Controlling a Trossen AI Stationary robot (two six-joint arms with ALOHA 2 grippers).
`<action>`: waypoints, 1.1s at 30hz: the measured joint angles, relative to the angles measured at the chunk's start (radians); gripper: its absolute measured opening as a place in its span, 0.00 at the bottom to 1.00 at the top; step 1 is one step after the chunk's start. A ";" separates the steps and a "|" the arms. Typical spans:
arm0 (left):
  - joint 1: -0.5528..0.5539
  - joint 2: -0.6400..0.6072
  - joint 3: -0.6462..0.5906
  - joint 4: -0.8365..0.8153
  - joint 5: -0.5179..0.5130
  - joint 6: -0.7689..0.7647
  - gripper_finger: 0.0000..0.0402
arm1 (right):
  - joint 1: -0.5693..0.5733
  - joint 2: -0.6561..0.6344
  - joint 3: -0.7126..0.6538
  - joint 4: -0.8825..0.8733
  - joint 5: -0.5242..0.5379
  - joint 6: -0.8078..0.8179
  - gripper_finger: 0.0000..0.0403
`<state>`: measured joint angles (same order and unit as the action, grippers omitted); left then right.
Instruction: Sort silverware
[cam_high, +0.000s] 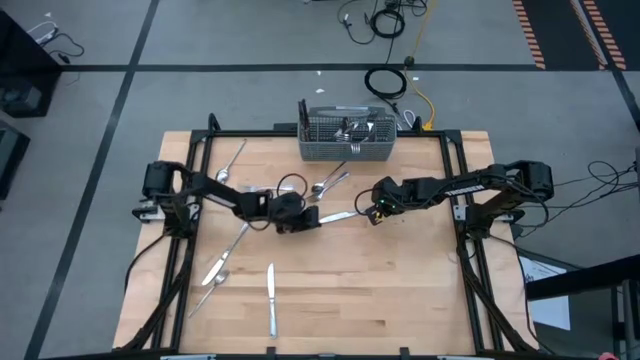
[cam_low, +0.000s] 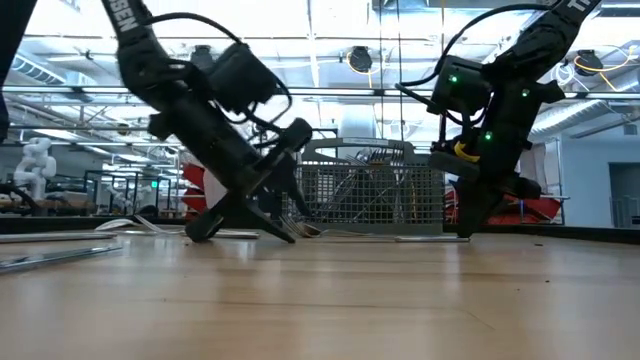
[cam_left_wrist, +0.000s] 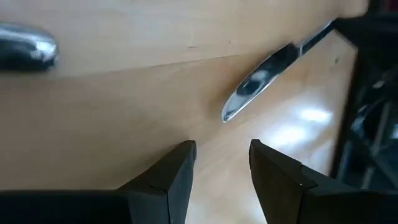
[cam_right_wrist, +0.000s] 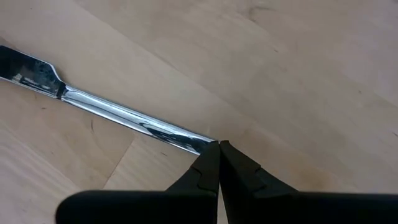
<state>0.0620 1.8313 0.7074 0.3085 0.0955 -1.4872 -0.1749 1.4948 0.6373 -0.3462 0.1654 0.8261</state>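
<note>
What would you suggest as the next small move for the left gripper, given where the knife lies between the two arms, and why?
Probably ease the left gripper forward and close on the knife. Its fingers stand open and empty just short of the blade tip, while the shut right gripper rests its tips against the handle end, seemingly steadying it on the table. Then it could go to the basket.

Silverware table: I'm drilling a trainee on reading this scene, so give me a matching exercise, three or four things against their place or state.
Things:
1. left gripper
2. right gripper
3. basket
4. knife

Place or state:
A. lies alone near the table's front edge
B. shut, tips at a knife handle's end
C. at the table's far edge, holding silverware
D. open, low over bare wood

Pairs: 1-D, 2-B, 3-C, 4-A
</note>
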 joint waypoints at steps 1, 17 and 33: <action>0.012 0.000 0.018 -0.047 0.021 0.033 0.41 | 0.000 0.000 0.000 0.000 0.000 0.000 0.00; 0.062 0.043 0.064 -0.053 -0.023 -0.011 0.41 | 0.000 0.002 -0.001 0.029 0.010 0.000 0.00; 0.044 0.073 0.077 0.015 -0.039 -0.028 0.41 | -0.001 0.001 -0.001 0.033 0.017 0.000 0.00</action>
<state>0.1062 1.9044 0.7848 0.3233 0.0570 -1.5154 -0.1757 1.4960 0.6365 -0.3130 0.1826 0.8265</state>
